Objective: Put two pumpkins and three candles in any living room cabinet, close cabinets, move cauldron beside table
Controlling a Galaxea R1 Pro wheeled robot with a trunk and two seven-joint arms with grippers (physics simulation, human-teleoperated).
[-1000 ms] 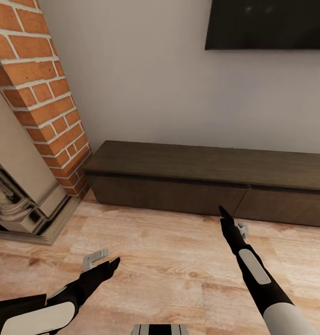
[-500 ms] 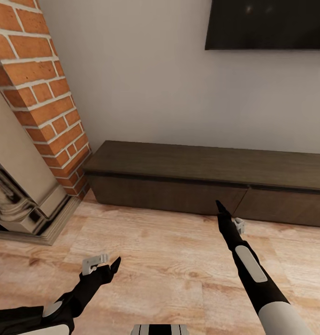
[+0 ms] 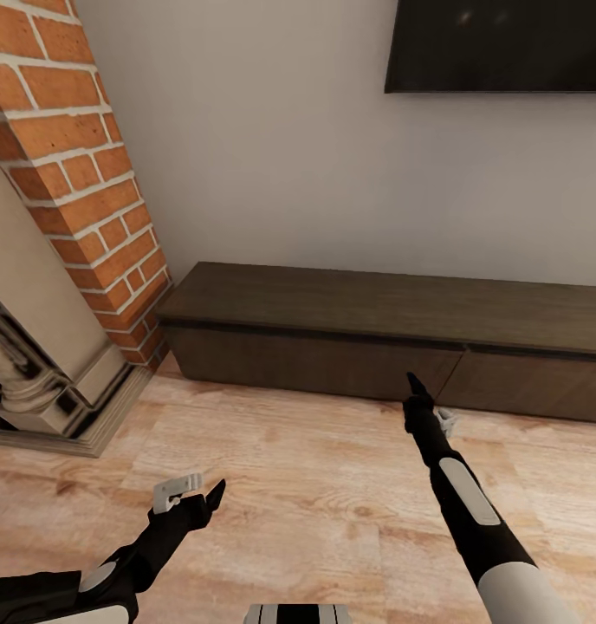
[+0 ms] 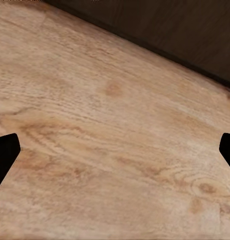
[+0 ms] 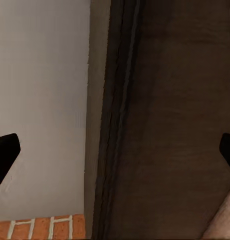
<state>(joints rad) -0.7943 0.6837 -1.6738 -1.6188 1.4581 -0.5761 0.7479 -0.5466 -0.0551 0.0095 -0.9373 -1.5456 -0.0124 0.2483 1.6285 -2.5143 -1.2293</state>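
While its drawers sit flush, the cabinet (image 3: 376,334) runs against the wall, cut off at the frame's right edge. Both the left pincer (image 3: 192,496) and right pincer (image 3: 430,412) gape wide, empty, over the floor (image 3: 315,485).

Left gripper (image 3: 191,496) stayed about in place; right gripper (image 3: 428,412) advanced toward cabinet (image 3: 333,338). Slight camera shift.

Head camera looks down at the cabinet (image 3: 393,334) at 12 o'clock; right wrist camera views it closely.
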